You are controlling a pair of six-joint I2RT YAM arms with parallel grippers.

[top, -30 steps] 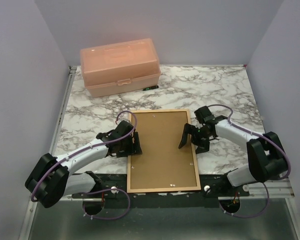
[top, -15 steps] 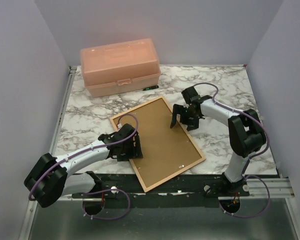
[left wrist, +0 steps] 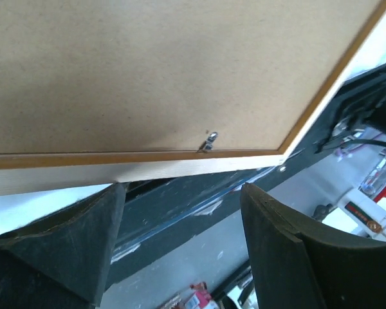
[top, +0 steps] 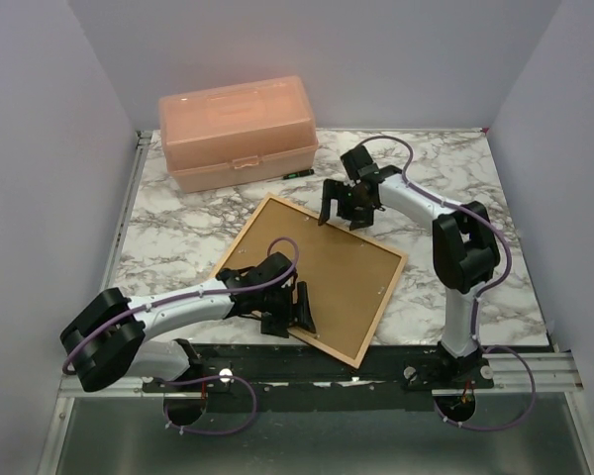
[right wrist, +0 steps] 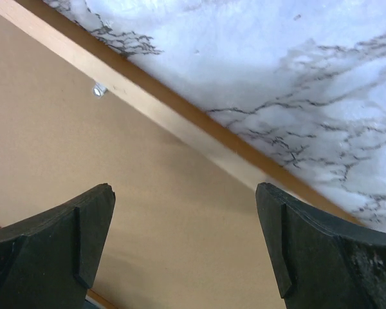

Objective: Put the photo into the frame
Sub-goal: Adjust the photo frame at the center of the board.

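Top view: frame (top: pixel 384 309) lies back-up at table (top: pixel 178 237) center, turned diagonal, one corner pointing to 12 o'clock, its 5 o'clock corner reaching over the dark front rail (top: pixel 416 354). Brown backing board (top: pixel 322 277) fills it. Pink box (top: pixel 238 132) sits at 11 o'clock, close to the frame's top corner. Left gripper (top: pixel 289 315) is at the frame's 7 o'clock edge, jaws apart, nothing between them. Right gripper (top: pixel 342 210) is above the 1 o'clock edge, jaws spread wide, empty.

Left wrist view: board fills the top, wood edge runs across the middle, a small metal tab (left wrist: pixel 210 140) just inside it. Both fingers (left wrist: pixel 83 238) sit below the edge at 6 o'clock, wide gap, gripping nothing. Cannot tell if they touch the wood.

Right wrist view: frame edge crosses from 11 to 4 o'clock, board on the 7 o'clock side, marble on the 1 o'clock side. Fingers (right wrist: pixel 289 238) stand far apart at the bottom, clear of the frame, nothing held.
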